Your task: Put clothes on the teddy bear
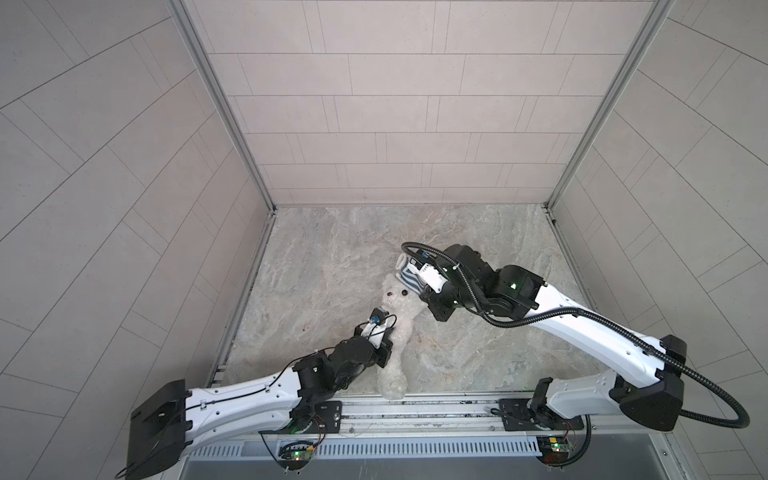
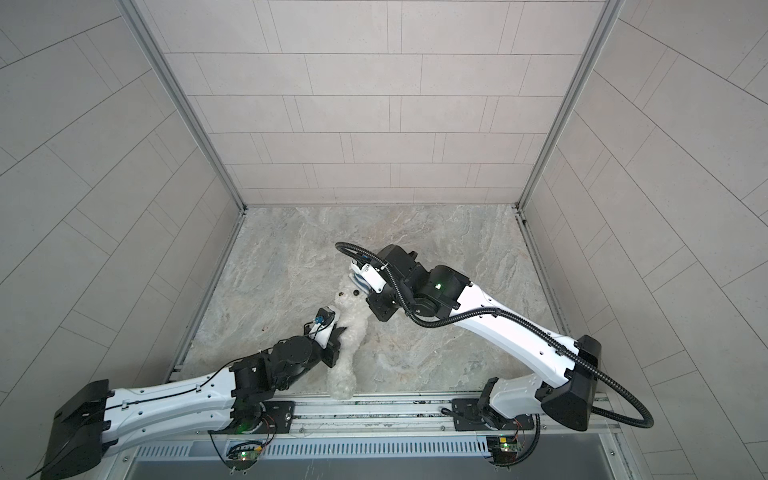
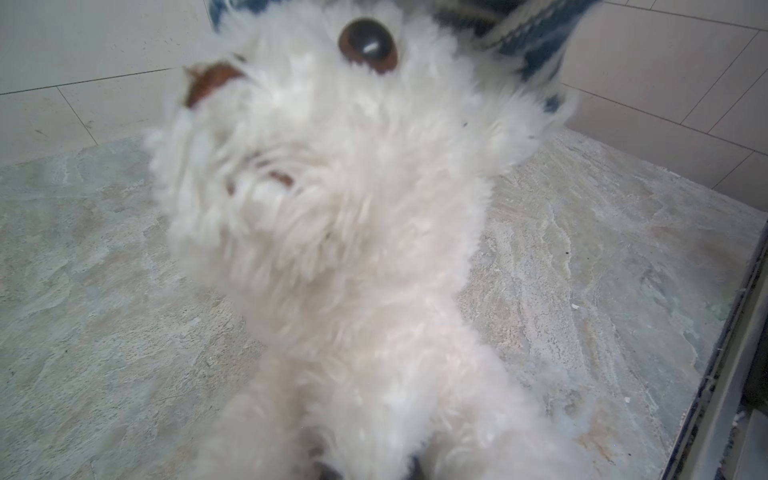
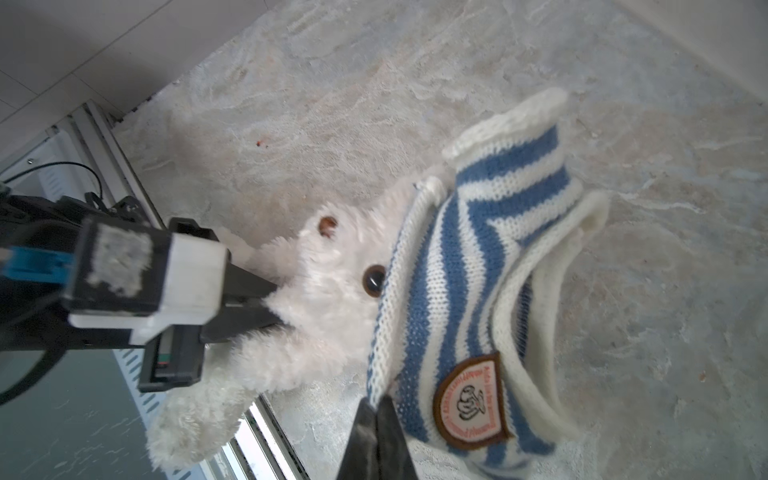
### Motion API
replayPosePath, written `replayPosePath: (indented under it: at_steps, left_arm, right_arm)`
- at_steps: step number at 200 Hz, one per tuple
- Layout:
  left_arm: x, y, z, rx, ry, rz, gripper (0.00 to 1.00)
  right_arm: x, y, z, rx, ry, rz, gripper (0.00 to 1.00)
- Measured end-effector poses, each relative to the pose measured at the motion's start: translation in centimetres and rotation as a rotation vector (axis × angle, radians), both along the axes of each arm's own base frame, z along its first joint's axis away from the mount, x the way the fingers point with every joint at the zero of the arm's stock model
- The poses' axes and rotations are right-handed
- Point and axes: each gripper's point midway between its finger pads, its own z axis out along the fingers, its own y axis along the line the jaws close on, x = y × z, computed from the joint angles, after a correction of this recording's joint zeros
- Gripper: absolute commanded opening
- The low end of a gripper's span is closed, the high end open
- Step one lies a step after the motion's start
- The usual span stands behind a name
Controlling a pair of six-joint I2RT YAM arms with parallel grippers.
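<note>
While over head of teddy bear point(image 4: 332, 299), striped shirt point(image 4: 478, 270).

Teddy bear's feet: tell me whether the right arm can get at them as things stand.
Probably not without letting go: the right gripper is shut on the striped shirt at the teddy bear's head. The feet lie by the near rail, bare table beside them.

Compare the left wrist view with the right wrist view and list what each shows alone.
Left wrist only: the stitched muzzle of the teddy bear, close up. Right wrist only: the badge on the striped shirt, the left tool plainly shut on the bear, the right tool pinching the shirt's hem. Both: the bear's face, the shirt at its head, the marble table.
</note>
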Motion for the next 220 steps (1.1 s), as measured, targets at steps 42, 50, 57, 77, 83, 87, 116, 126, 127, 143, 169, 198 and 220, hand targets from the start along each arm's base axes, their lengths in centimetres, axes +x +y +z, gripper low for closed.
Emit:
replayPosePath:
  at_steps: [42,50,57,77,83,87,116,126,127,143,169,198,220]
  left_arm:
    - [-0.7,-0.5,1.3,-0.011,-0.054,-0.024,0.0]
    - [-0.8,-0.5,1.8,-0.026,-0.069,-0.026,0.0]
    - [-1.0,-0.5,2.3,-0.041,-0.086,-0.028,0.0]
    - [-1.6,-0.5,4.1,-0.076,-0.141,-0.034,0.0]
    - [-1.9,-0.4,4.6,-0.084,-0.158,-0.036,0.0]
    - [-2.0,-0.4,4.8,-0.087,-0.168,-0.036,0.0]
    - [-2.3,-0.2,6.4,-0.1,-0.23,-0.027,0.0]
    - [-2.3,-0.1,6.8,-0.104,-0.248,-0.022,0.0]
    - [-2.3,-0.1,6.8,-0.104,-0.249,-0.021,0.0]
    - [-2.3,0.1,7.5,-0.109,-0.273,-0.013,0.0]
    - [-2.3,0.2,8.6,-0.126,-0.305,-0.006,0.0]
    - [-2.5,0.1,9.5,-0.132,-0.332,-0.009,0.0]
    - [-2.5,0.1,10.3,-0.14,-0.353,-0.005,0.0]
  right_arm:
    - [-0.5,2.1,-0.6,0.001,0.024,0.043,0.0]
    - [-0.6,2.2,-0.7,0.001,0.03,0.044,0.0]
    - [-0.7,2.3,-0.7,0.003,0.033,0.046,0.0]
    - [-0.9,2.3,-0.4,0.011,0.034,0.043,0.0]
    - [-1.1,2.4,-0.2,0.014,0.034,0.044,0.0]
    - [-1.1,2.4,-0.1,0.016,0.031,0.046,0.0]
    - [-2.1,3.4,2.7,0.061,-0.007,0.076,0.02]
    - [-2.5,3.8,3.8,0.082,-0.023,0.089,0.04]
    - [-2.5,3.8,3.9,0.083,-0.024,0.09,0.04]
    - [-3.0,4.2,5.3,0.106,-0.046,0.103,0.05]
    - [-3.6,4.1,6.5,0.11,-0.07,0.107,0.08]
    - [-3.9,3.8,7.2,0.107,-0.089,0.104,0.11]
    - [-4.0,3.5,7.5,0.099,-0.098,0.099,0.18]
